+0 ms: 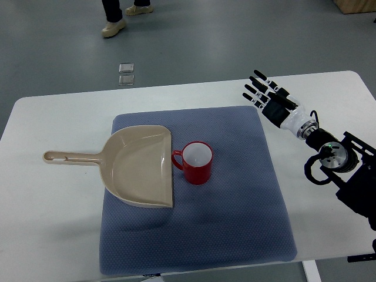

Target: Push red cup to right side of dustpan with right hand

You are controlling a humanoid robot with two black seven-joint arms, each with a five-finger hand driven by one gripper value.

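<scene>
Red cup [197,163] is seen upright on blue mat [235,235], handle touching open right edge of dustpan [141,166]. Right hand [267,94] is held well apart, up-right of cup, fingers spread, nothing gripped. Left arm is not seen.

One red cup [197,163], one dustpan [132,165], one blue mat [235,205], one white table [53,223], one robot hand [265,96]
</scene>
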